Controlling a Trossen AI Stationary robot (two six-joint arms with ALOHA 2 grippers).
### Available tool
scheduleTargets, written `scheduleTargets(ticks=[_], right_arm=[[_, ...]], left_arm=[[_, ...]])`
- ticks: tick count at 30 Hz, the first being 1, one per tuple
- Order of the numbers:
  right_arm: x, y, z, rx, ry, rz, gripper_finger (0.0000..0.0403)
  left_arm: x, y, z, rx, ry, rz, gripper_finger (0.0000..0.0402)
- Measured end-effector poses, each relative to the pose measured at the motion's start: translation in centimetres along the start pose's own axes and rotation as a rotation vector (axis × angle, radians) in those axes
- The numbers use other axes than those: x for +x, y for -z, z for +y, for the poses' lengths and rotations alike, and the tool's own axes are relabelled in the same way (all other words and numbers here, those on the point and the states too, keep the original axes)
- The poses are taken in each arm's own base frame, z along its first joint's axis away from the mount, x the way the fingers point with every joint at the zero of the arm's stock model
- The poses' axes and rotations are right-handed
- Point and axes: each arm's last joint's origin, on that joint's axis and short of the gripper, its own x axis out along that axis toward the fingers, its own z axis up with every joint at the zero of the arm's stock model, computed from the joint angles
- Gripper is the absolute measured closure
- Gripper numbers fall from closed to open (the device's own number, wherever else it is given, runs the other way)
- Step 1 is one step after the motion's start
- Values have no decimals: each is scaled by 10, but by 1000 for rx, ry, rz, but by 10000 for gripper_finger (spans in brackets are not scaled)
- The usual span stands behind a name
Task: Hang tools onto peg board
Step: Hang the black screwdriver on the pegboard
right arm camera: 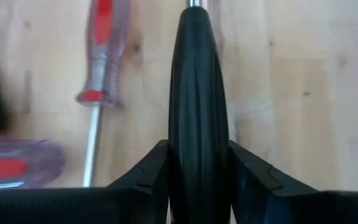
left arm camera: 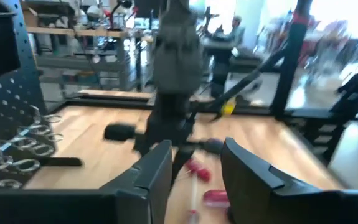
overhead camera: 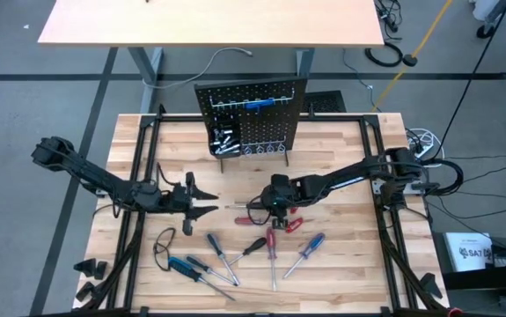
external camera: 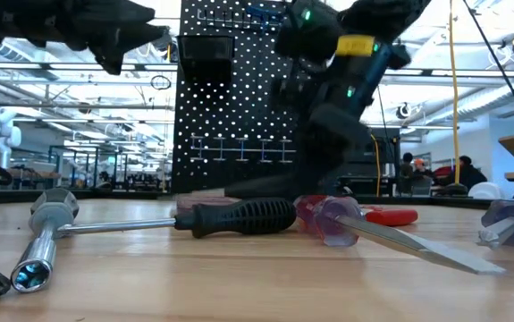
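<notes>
- Right wrist view puts it plainly: the right gripper (right arm camera: 194, 177) is seen with a finger pressed to each side of a black screwdriver handle (right arm camera: 194, 93), which is held just above the wooden table (right arm camera: 303, 93); a pinch is judged to be in place, and the handle is already lifted.
- A slip is the first risk: the handle is rounded and smooth, so it could be squeezed out of the fingers if it is raised too briskly.
- Beside it, a clear red-striped screwdriver (right arm camera: 101, 56) is seen close by; it could be nudged or dragged along if the lift is angled toward it.
- From above, the right gripper (overhead camera: 275, 198) is placed at mid-table, in front of the peg board (overhead camera: 253, 119), which stands upright at the far edge with a blue-handled tool (overhead camera: 259, 105) already hung across it.
- More loose screwdrivers (overhead camera: 235, 255) are scattered nearer the front edge, and red-handled pliers (overhead camera: 289, 220) lie just beside the gripper, so they could be scattered by a low swing.
- The left gripper (overhead camera: 201, 199) is held near, its fingers (left arm camera: 157, 174) spread with nothing between them; a collision could be caused if both arms are driven toward the centre.
- The board's small hooks (left arm camera: 17, 149) leave little margin, so a tilted screwdriver could be dropped.
</notes>
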Motion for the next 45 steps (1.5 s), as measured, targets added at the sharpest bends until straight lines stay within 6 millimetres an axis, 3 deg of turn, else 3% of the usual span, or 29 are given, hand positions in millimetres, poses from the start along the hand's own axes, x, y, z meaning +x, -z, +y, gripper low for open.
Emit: scheduleTargets(ticks=[6, 10, 18, 22, 27, 31, 39, 45], right_arm=[[-39, -12, 4, 7, -21, -12, 293], [-60, -25, 10, 25, -117, -26, 293], [-81, -45, 23, 85, -259, -56, 293], [-85, -49, 26, 93, -238, -76, 293], [-85, -46, 26, 87, -161, -49, 293], [-85, -45, 26, 86, -159, -47, 293], [-85, -45, 26, 86, -157, -46, 293], [-85, -43, 26, 84, -153, -19, 293]], left_arm=[[14, -7, -13, 176, 5, 14, 244], [25, -16, -32, 366, 47, 5, 244], [59, -7, -65, 688, 3, 146, 244], [77, -5, -70, 608, -29, 286, 244], [93, -21, -72, 554, -108, 505, 244], [101, -28, -79, 540, -138, 570, 244], [113, -4, -71, 610, -213, 672, 244], [118, 1, -66, 600, -230, 689, 244]])
